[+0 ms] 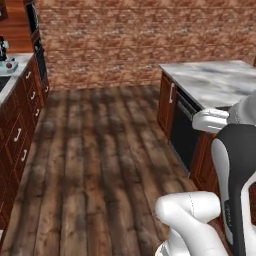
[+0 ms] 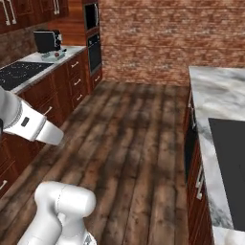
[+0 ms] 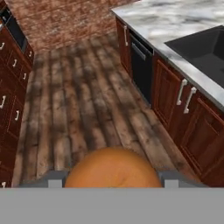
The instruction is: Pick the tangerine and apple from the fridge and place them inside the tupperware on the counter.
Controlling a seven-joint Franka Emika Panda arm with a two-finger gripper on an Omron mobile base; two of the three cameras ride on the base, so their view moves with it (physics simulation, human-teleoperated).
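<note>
On my hand view the gripper point(image 3: 113, 181) is clamped on the tangerine point(image 3: 113, 168), a smooth, bright orange ball between both fingers. Beyond it I see dark wooden floor planks point(image 3: 83, 109) and the marbled counter point(image 3: 175, 22) over red-brown cabinets.

The tangerine point(image 3: 113, 168) is cut off at six o'clock by the hand view's bottom band; the tool's point(image 3: 113, 180) fingertips point(image 3: 54, 180) barely show beside it.
</note>
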